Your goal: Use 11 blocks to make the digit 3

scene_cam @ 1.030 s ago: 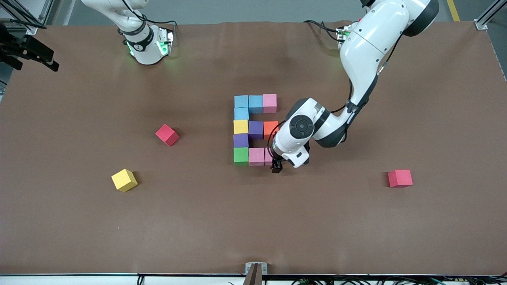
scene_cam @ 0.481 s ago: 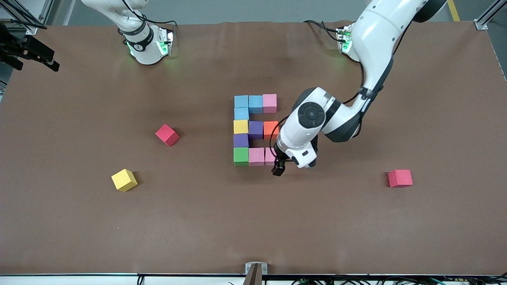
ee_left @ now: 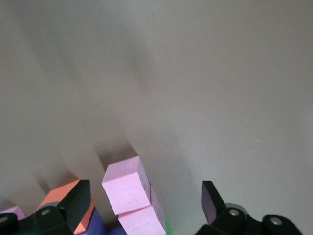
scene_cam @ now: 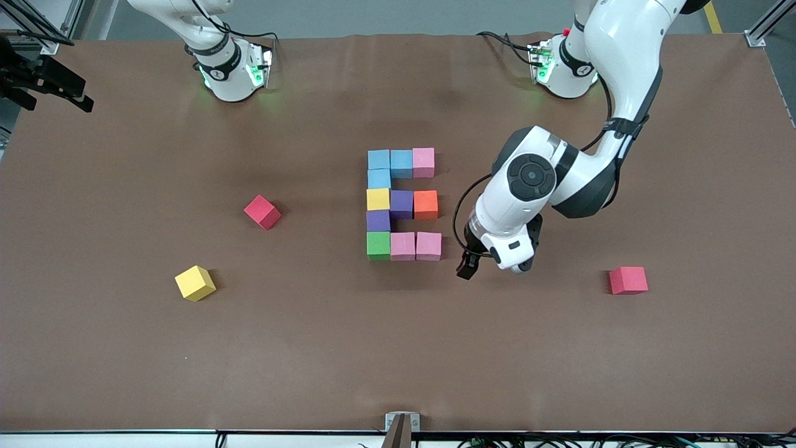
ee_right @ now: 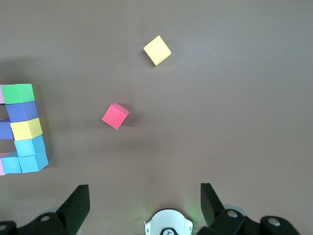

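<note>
Eleven blocks lie in a joined figure mid-table. The row farthest from the front camera holds two light blue blocks (scene_cam: 389, 160) and a pink one (scene_cam: 423, 162). A third light blue (scene_cam: 378, 179) joins it to the yellow (scene_cam: 378, 199), purple (scene_cam: 401, 204) and orange (scene_cam: 426, 205) row. A second purple (scene_cam: 378, 220) leads to the green (scene_cam: 378, 245) and two pink blocks (scene_cam: 415, 246) in the nearest row. My left gripper (scene_cam: 467, 266) is open and empty over bare table beside the end pink block (ee_left: 126, 185). My right gripper (ee_right: 144, 198) is open, empty, high above its base, and waits.
A loose yellow cube (scene_cam: 195, 283) and a red cube (scene_cam: 262, 212) lie toward the right arm's end; both show in the right wrist view, yellow (ee_right: 157, 50) and red (ee_right: 115, 116). Another red cube (scene_cam: 628, 280) lies toward the left arm's end.
My left gripper has drawn away from the end pink block toward the left arm's end of the table. That block stays in the nearest row and now shows fully. The right arm has not moved.
</note>
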Action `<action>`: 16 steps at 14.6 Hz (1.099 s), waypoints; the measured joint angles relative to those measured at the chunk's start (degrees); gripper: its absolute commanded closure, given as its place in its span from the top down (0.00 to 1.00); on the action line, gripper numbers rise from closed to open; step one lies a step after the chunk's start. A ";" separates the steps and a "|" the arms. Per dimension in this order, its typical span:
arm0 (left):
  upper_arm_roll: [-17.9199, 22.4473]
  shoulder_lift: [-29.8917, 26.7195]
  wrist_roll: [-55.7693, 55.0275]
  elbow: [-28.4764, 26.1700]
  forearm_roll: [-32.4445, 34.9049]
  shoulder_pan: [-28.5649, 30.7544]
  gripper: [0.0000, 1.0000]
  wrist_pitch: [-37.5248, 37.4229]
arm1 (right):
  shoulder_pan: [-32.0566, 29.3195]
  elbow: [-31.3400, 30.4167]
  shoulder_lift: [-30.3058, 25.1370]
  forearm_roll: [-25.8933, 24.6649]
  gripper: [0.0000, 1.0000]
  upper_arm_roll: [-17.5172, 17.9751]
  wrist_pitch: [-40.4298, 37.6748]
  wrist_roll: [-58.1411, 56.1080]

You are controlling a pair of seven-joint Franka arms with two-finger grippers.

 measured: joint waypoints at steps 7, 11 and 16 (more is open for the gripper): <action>0.00 0.01 2.42 -0.07 1.52 0.08 1.00 -0.62 | 0.00 0.00 0.00 0.01 1.00 0.01 0.00 -0.08; 0.08 0.01 2.86 0.03 1.79 0.47 1.00 -0.63 | 0.01 0.00 0.00 0.02 1.00 0.02 0.00 -0.11; 0.09 -0.01 4.18 1.41 1.80 1.60 1.00 -0.63 | 0.01 0.00 0.00 0.02 1.00 0.02 0.00 -0.13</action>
